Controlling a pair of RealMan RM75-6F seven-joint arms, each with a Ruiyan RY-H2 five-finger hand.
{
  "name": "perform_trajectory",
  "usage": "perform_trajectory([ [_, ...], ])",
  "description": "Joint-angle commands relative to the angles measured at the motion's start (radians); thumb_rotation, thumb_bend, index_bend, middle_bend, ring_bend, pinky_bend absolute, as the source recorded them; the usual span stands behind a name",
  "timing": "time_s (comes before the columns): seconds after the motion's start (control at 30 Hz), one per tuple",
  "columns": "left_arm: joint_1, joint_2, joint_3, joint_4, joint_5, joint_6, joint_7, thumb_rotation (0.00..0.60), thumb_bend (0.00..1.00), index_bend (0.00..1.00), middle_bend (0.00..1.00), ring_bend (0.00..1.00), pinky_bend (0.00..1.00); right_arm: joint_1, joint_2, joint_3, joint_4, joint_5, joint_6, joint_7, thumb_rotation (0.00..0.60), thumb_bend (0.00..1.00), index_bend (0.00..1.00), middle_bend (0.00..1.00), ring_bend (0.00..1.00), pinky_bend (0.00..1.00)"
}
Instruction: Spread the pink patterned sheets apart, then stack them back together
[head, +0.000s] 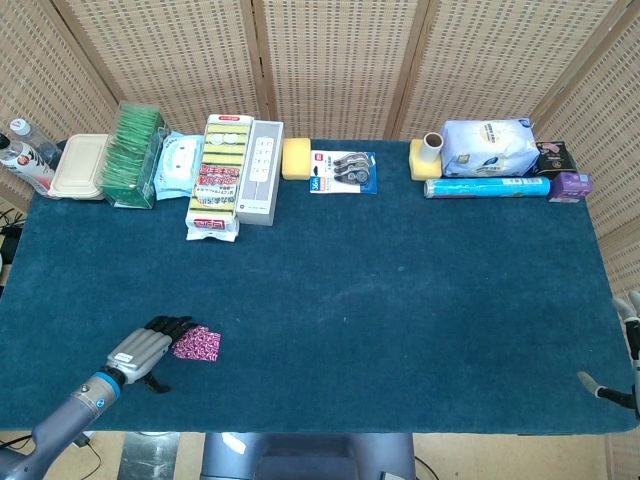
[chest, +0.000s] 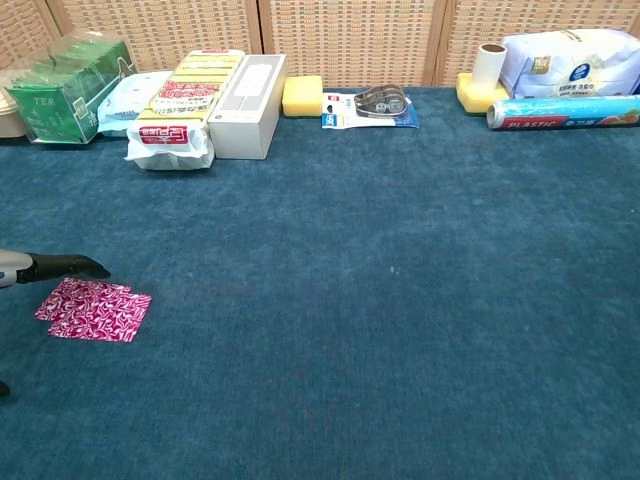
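**Pink sheets stacked, near-left corner**

The pink patterned sheets (chest: 93, 311) are seen lying flat on the blue table cloth (head: 400, 300), overlapped with edges slightly offset. The left hand (head: 150, 345) is held just above their far-left edge, fingers (chest: 70, 266) extended, nothing gripped. The right hand (head: 622, 350) is only partly shown at the table's right edge; it is open and empty.
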Motion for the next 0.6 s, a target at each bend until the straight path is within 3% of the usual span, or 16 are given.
perform_trajectory([
  [0.03, 0.011, 0.026, 0.014, -0.03, 0.043, 0.018, -0.042, 0.6, 0.06, 0.0, 0.0, 0.0, 0.02, 0.0, 0.002, 0.0, -0.002, 0.0, -0.001, 0.001, 0.6, 0.0, 0.07, 0.01, 0.0, 0.0],
  [0.27, 0.026, 0.032, 0.075, -0.033, 0.159, 0.02, -0.12, 0.6, 0.06, 0.0, 0.0, 0.0, 0.02, 0.0, 0.001, -0.002, -0.002, -0.001, -0.002, -0.001, 0.6, 0.0, 0.06, 0.01, 0.0, 0.0],
  [0.6, 0.014, 0.005, 0.076, 0.005, 0.156, -0.002, -0.132, 0.6, 0.06, 0.0, 0.0, 0.0, 0.02, 0.0, 0.001, -0.001, 0.0, 0.0, -0.002, 0.003, 0.6, 0.0, 0.06, 0.01, 0.0, 0.0],
])
